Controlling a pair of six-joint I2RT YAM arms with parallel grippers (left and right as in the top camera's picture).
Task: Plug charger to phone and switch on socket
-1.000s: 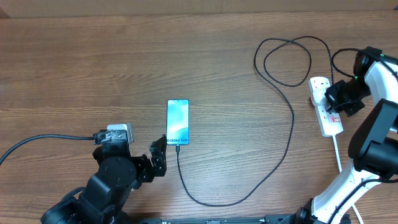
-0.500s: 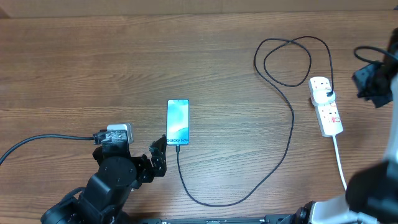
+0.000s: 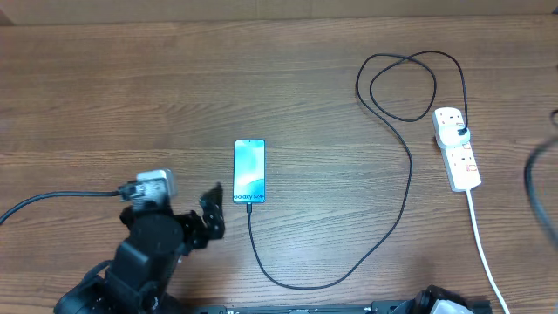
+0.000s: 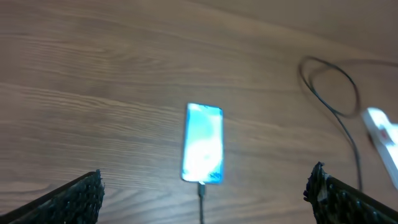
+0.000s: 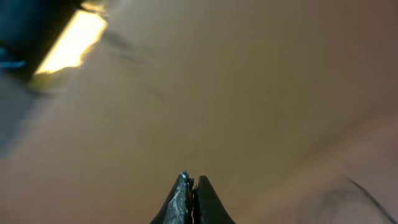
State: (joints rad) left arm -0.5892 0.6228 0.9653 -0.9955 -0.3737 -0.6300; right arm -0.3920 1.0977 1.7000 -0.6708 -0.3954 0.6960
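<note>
The phone (image 3: 249, 170) lies flat mid-table, screen lit light blue; it also shows in the left wrist view (image 4: 203, 143). The charger cable (image 3: 397, 209) has its tip in the phone's near end, loops right and back, and ends in a black plug (image 3: 461, 133) seated in the white socket strip (image 3: 459, 161). My left gripper (image 3: 212, 214) is open and empty, just left of the phone's near end; its fingers (image 4: 205, 199) frame the phone from a distance. My right gripper (image 5: 189, 180) is shut on nothing, in a blurred view away from the socket.
The right arm shows only at the overhead view's bottom edge and as a blurred cable at the right edge. A black cable (image 3: 52, 199) runs left from the left arm's wrist. The socket's white cord (image 3: 482, 244) runs toward the front edge.
My right arm has swung away from the socket and out past the right edge. My left arm has shifted slightly left, away from the phone. Phone, cable and socket have not moved.
</note>
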